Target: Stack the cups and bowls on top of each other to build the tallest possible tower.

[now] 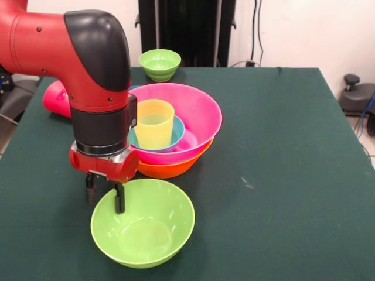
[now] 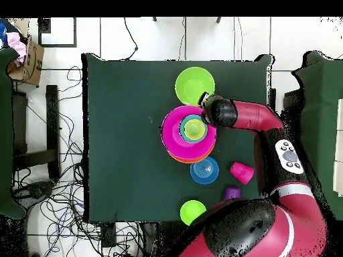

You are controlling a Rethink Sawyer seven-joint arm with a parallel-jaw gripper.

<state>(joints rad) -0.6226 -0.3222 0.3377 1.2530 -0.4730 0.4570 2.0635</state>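
Stacked pink bowl (image 1: 202, 114) and medium green bowl (image 1: 142, 225) crowd the claw (image 1: 105, 196); bare surface (image 1: 293, 175) toward the opposite side edge offers passage.

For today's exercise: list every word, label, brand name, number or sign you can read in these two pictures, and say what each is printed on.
None can be read.
The bowls, such as the pink bowl, and the yellow cup are plain.
The arm's red and black casing shows no lettering in the front view.
The grey panel on the arm, seen from overhead, carries dark marks too small to read.
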